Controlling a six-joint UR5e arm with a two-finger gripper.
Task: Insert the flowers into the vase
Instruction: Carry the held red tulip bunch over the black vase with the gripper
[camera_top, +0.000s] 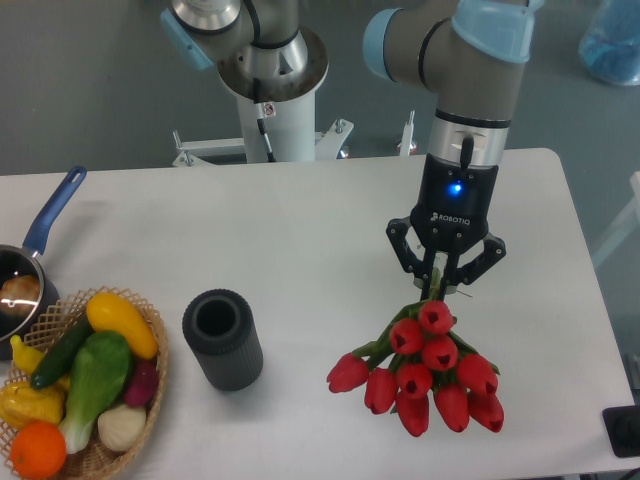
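- Tulips (428, 378), a red bunch with closed buds, sat in the lower right of the frame, buds fanned out toward the bottom edge and the green stems running up to the gripper.
- Gripper (441, 290) came down at a slant from the arm in the upper right, and its two black fingers were pinched in on the stem ends, so it looked like it was grasping the bunch by the stems. A blue light glowed on the gripper body above the fingers.
- Couldn't really tell if the buds were resting on the table (300, 220) or hanging just off it; there was no clear shadow right under them.
- Vase (222, 338) was the dark grey ribbed cylinder at lower centre-left, standing on the white table with its round mouth open to the camera, well apart from the tulips and to their left.
- Far lower left had a wicker basket (150, 385) stuffed with vegetables: a yellow one, a green one, something dark green like a cucumber, a purple bit, a white bulb and an orange at the bottom.
- Just above the basket at the left edge was a saucepan (40, 235) with a blue handle pointing up and to the right.
- White robot pedestal (275, 125) stood behind the table at top centre.
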